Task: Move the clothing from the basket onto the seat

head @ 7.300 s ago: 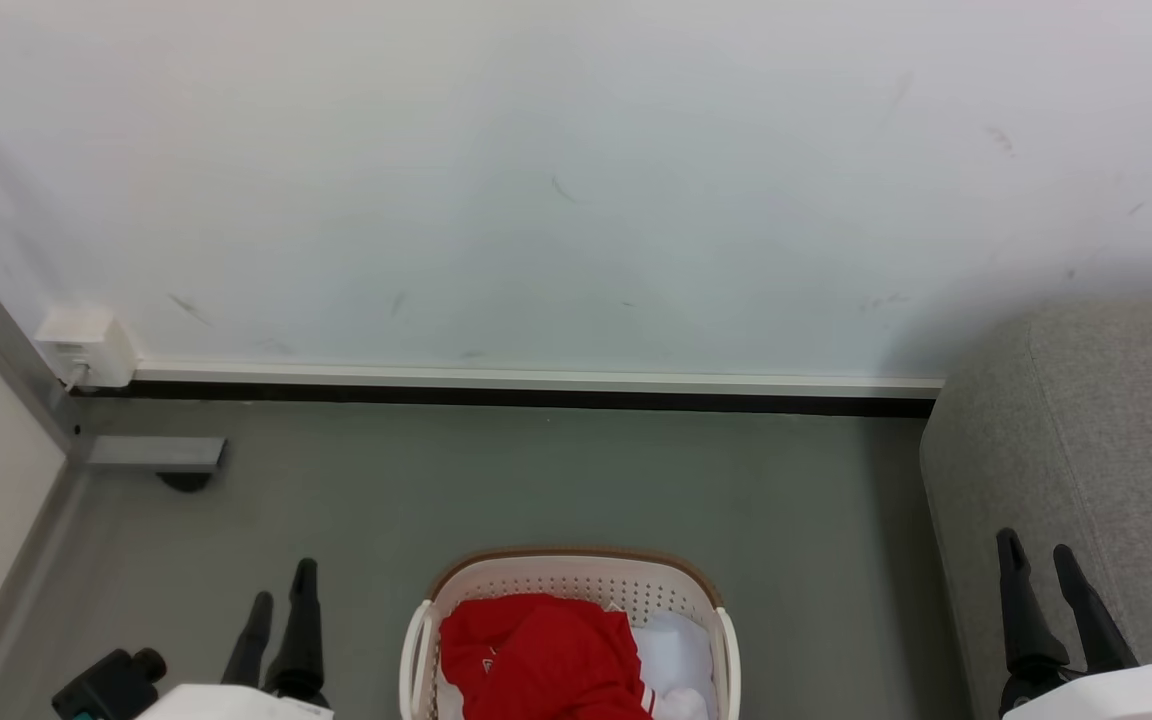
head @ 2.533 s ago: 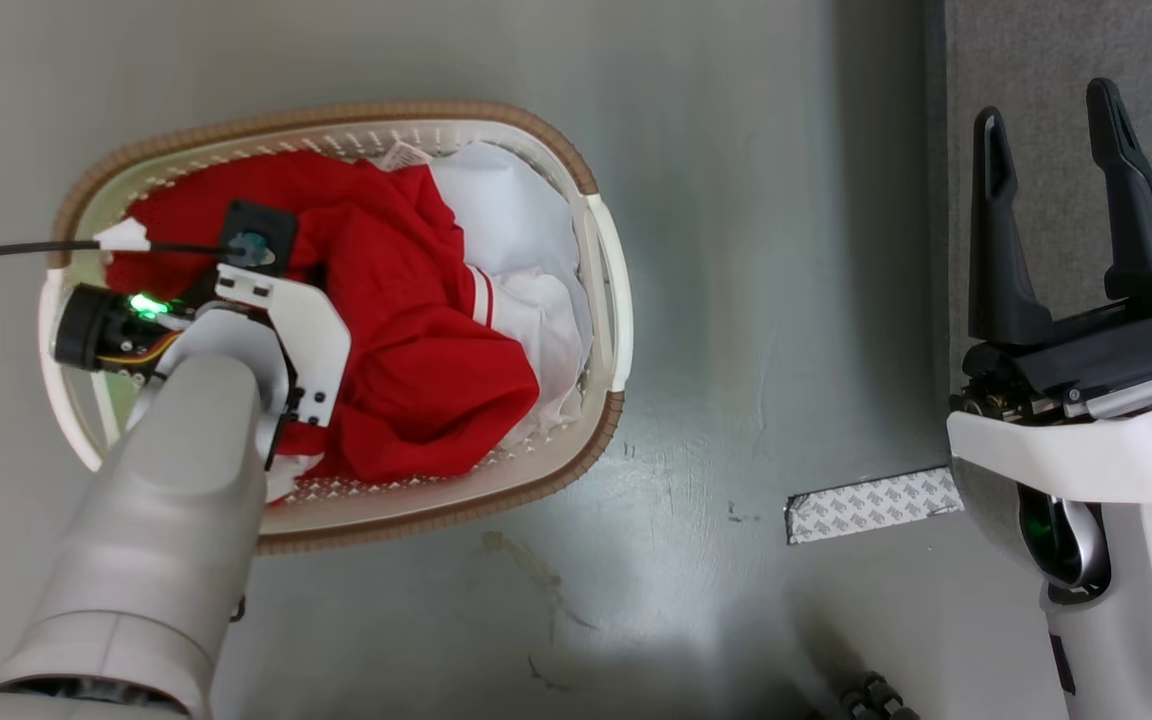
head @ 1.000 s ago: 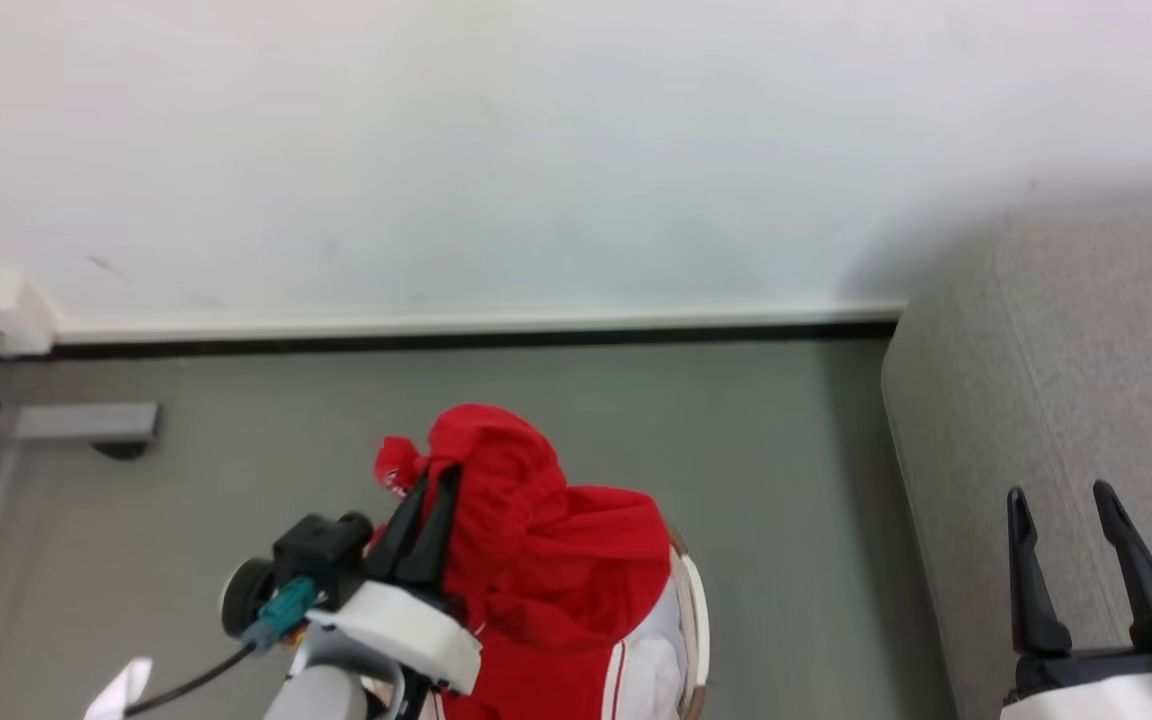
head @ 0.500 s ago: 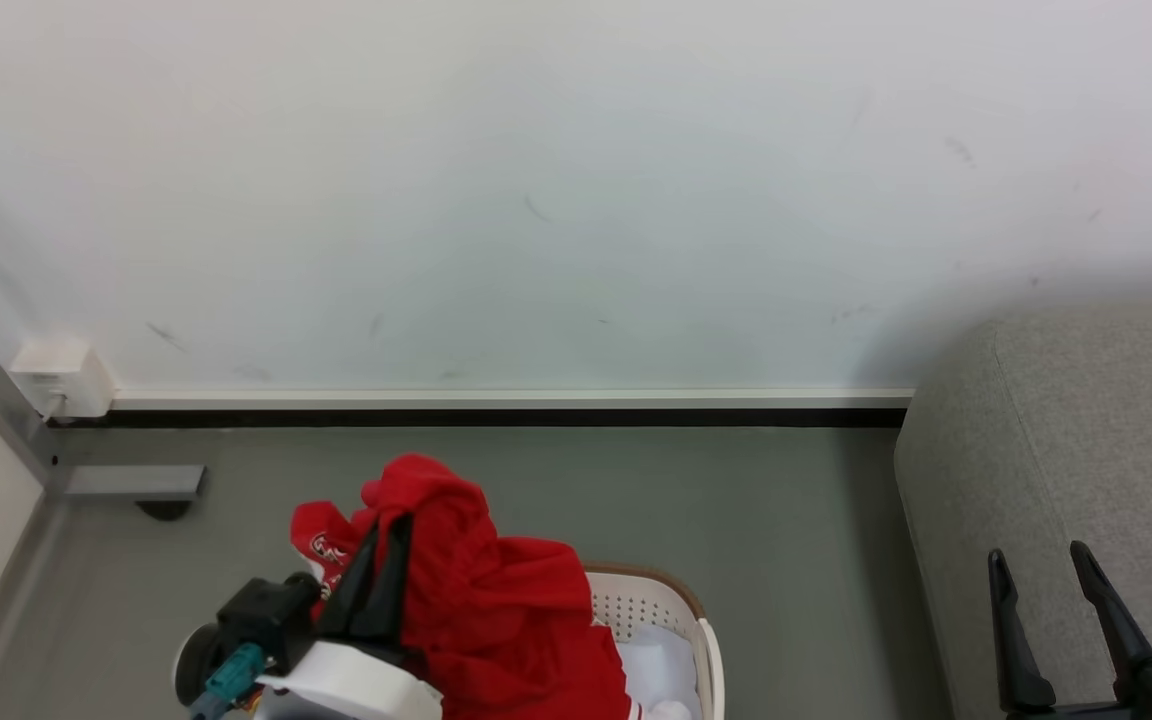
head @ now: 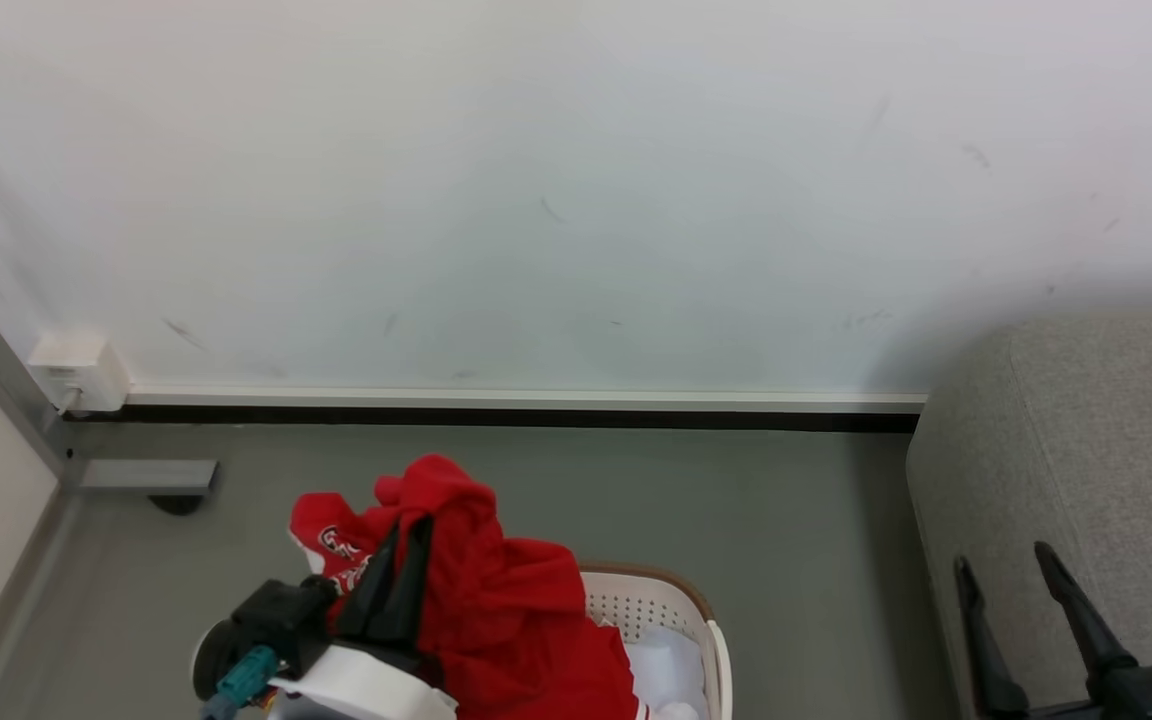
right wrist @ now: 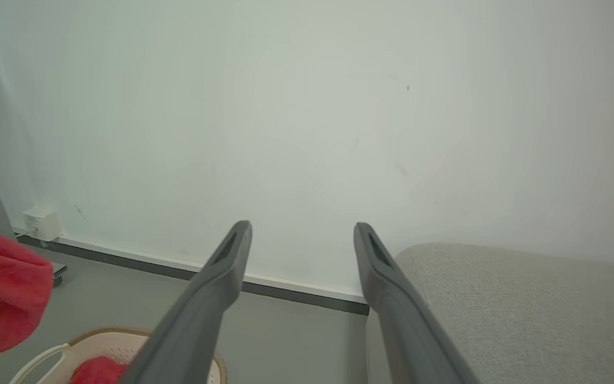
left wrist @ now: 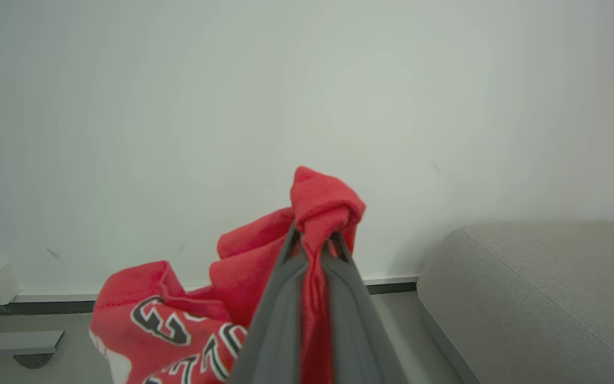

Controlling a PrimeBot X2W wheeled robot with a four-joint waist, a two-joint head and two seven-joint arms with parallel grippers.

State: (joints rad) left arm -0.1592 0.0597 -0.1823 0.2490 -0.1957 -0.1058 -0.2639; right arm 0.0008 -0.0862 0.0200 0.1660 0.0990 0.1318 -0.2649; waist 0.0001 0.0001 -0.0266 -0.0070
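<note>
- At 7 o'clock in the head view, the left pincer (head: 411, 528) is pressed together on a fold of the clothing (head: 496, 600), with red fabric bunched above its tips.
- The clothing hangs from that grip, raised over the basket (head: 671, 580). A flap with dark, white-edged lettering droops toward 9 o'clock, and the lower part runs off the bottom edge.
- The basket sits at 6 o'clock on the floor (head: 736, 500), just behind and to the right of the hanging fabric. A pale white sheet (head: 666, 665) lies inside it.
- In the right wrist view a small red patch shows inside the basket; I cannot tell whether it belongs to the held piece.
- At 4 o'clock, the right pincer (head: 1001, 557) has its fingers spread and holds nothing.
- The seat (head: 1086, 450) lies at 3 o'clock beyond the right pincer, well apart from the clothing.
- Farthest off, a white wall (head: 576, 200) meets the floor at a dark baseboard (head: 496, 417), with a small white box (head: 76, 370) at 9 o'clock.
</note>
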